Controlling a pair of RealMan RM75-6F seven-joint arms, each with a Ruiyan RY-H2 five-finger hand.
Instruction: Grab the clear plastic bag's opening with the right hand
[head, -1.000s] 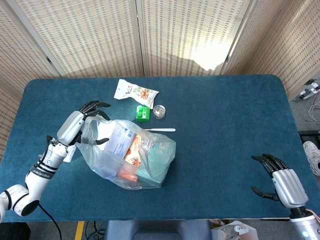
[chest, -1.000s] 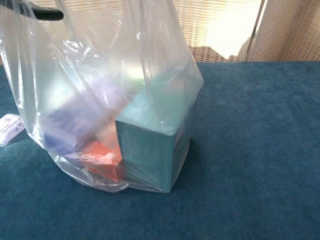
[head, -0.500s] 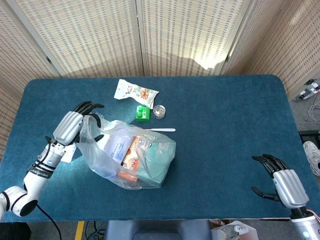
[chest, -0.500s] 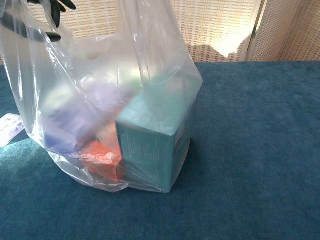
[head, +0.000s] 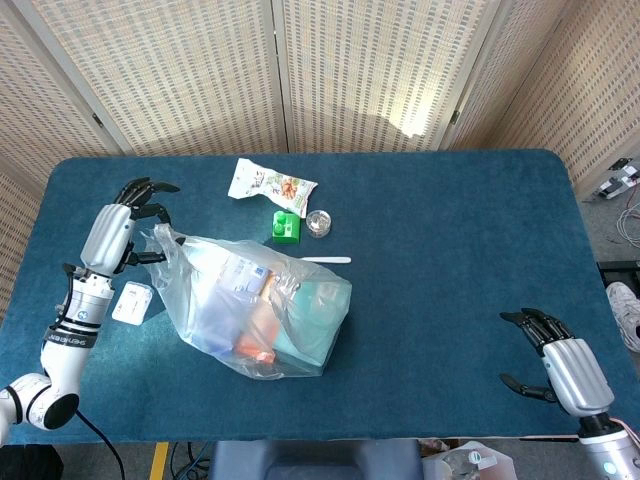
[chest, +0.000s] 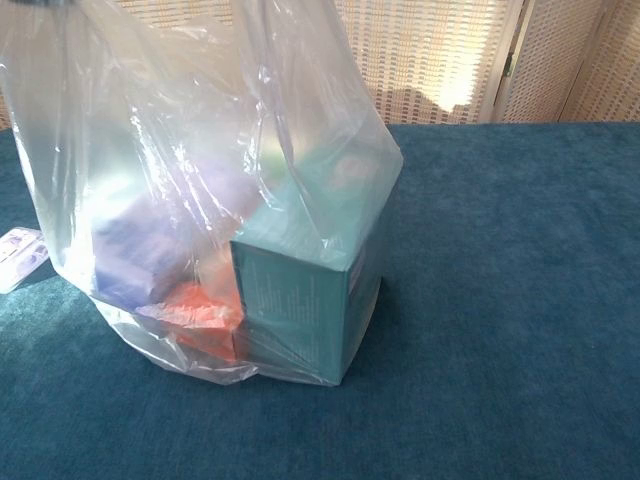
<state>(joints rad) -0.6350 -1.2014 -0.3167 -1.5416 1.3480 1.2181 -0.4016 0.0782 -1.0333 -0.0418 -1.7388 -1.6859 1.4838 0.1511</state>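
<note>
The clear plastic bag (head: 255, 310) stands left of the table's middle and fills the left of the chest view (chest: 150, 150). Inside it are a teal box (chest: 310, 290), an orange packet (chest: 200, 312) and a bluish pack. Its loose opening (head: 165, 242) points left and up. My left hand (head: 120, 225) has that edge between its thumb and forefinger; whether it touches the plastic I cannot tell. My right hand (head: 562, 368) is far off at the front right corner, fingers apart and empty.
Behind the bag lie a snack packet (head: 271, 184), a small green box (head: 286, 227), a small clear round container (head: 319, 222) and a white stick (head: 322, 260). A white blister pack (head: 132, 301) lies left of the bag. Folding screens stand behind the table.
My left hand has drawn back leftward, its thumb and forefinger still at the bag's rim, and the bag's top has slackened. The right hand has stayed put.
</note>
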